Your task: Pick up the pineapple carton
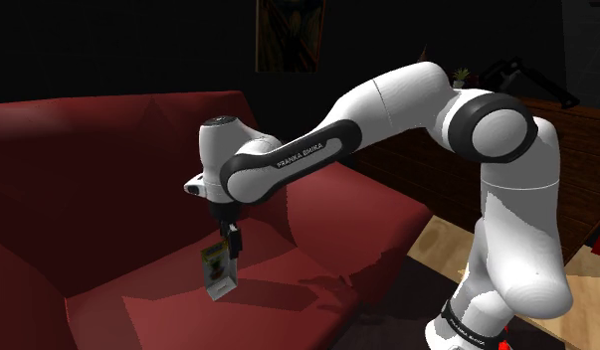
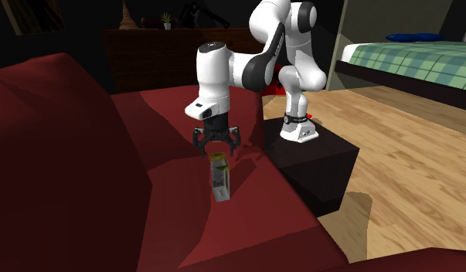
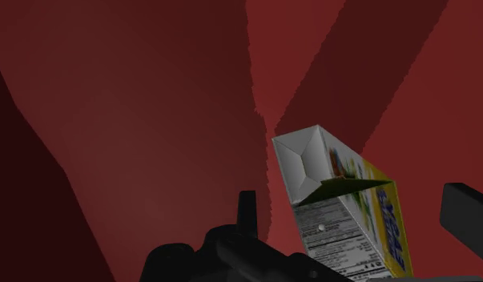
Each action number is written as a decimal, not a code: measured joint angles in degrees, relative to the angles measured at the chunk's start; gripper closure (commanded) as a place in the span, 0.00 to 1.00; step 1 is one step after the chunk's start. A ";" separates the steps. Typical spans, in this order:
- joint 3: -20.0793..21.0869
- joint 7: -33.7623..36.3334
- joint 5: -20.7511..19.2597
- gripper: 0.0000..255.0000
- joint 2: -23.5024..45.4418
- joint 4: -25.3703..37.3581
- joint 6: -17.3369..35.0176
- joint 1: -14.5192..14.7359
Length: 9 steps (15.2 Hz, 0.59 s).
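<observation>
Your gripper (image 2: 216, 144) hangs just above the pineapple carton (image 2: 219, 179), fingers spread apart and holding nothing. In the wrist view the carton lies between the fingers, untouched, and appears turned at an angle to them. If you close there, expect the fingers to meet corners and twist or topple it. The carton stands upright on the red sofa seat (image 2: 185, 224). It is tall and narrow, with a pale folded top, a yellow-green printed face and a label panel.

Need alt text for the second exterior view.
A white robot arm hangs its open jaws just above a small carton standing on a dark red sofa. Its black stand sits beside the sofa on wood floor.
</observation>
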 measured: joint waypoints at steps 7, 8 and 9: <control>-0.22 0.27 -0.70 1.00 2.35 -1.60 3.93 0.25; -0.22 0.30 -0.72 1.00 2.42 -1.65 4.05 0.27; -0.23 0.31 -0.74 1.00 2.43 -1.66 4.12 0.27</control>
